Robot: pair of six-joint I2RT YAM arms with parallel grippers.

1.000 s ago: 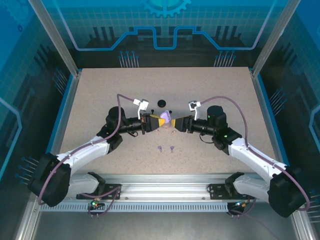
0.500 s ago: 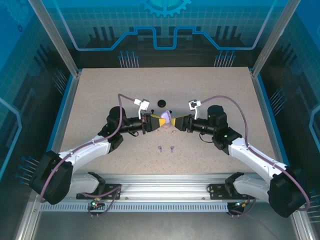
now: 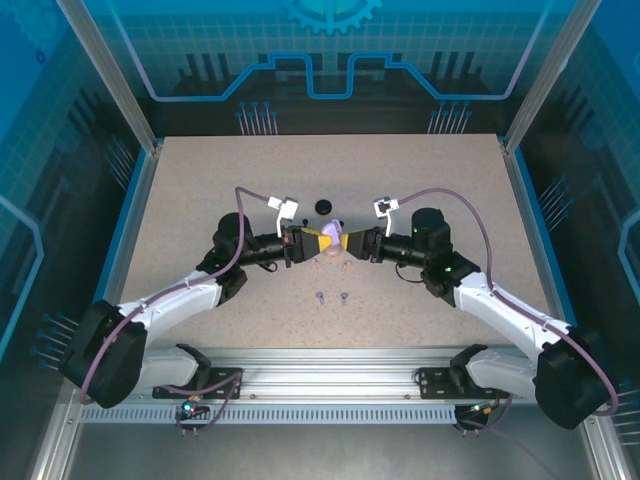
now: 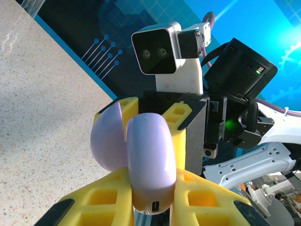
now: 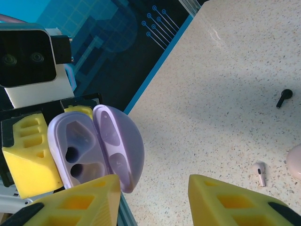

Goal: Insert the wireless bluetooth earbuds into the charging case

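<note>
Lilac stemmed plastic earbuds (image 3: pixel 320 297): both lie on the speckled beige surface (image 3: pixel 200 190), on the near side of the claws. They are well apart from the case and not yet inserted.
Lilac round clamshell charging case (image 5: pixel 101 148): held up off the surface at the centre, with the lid hinged open. The right wrist view shows two dark sockets, both empty.
Left claw (image 4: pixel 151 188): yellow fingers clamped on the case body, with the charging port facing its own camera.
Right claw (image 5: pixel 153 188): jaws apart with nothing between them. One fingertip is just beside the open lid; contact cannot be confirmed.
Change over the last second: the right arm has moved in toward the case and its jaws have narrowed. The left arm and the case have stayed put.
Meaning for the task: judged to be a preparatory step. The right claw appears to be lining up on the lid, to steady it or to take the case over. Seating the earbuds has not begun.
Other items: a black stemmed earbud (image 5: pixel 283 97) and a pale stemmed earbud (image 5: pixel 260 173) lie on the surface. A black round case (image 3: pixel 323 206) sits beyond the claws.
Writing and brands: none legible on the case, the claws or the wrist cameras. The blue backdrop carries circuit-style graphics and no text.
</note>
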